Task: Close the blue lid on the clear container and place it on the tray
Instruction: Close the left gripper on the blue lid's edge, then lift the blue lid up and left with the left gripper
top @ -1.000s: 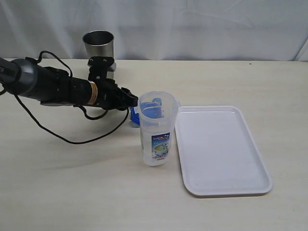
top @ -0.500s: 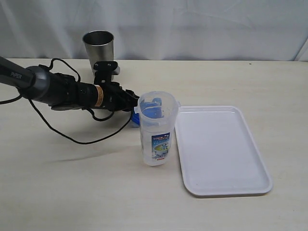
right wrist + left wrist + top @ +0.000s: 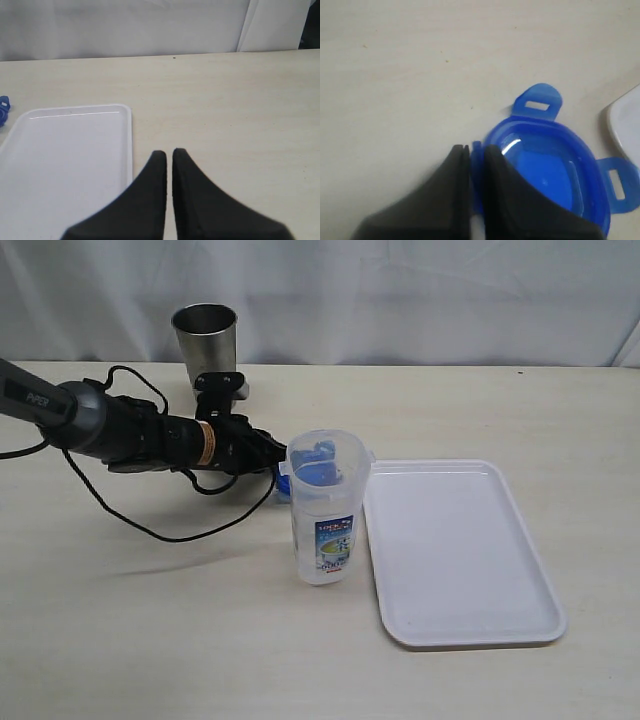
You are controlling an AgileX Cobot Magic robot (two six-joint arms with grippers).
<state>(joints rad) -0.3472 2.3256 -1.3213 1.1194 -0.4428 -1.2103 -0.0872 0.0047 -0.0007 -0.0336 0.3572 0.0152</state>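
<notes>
You're at the grasp: the fingers (image 3: 451, 180) of your left gripper (image 3: 474, 149) pinch the blue lid (image 3: 545, 175) by its rim, between the clear container (image 3: 325, 510) and the desk's (image 3: 150, 620) far edge, right gripper (image 3: 169, 152) closed and empty; next, lift it and seat it squarely.

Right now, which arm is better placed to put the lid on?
Left: the left gripper pinches the blue lid by its rim beside the clear container; the right gripper hangs shut by the tray.

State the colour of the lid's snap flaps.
Blue, matching the blue lid; best in the left wrist view.
</notes>
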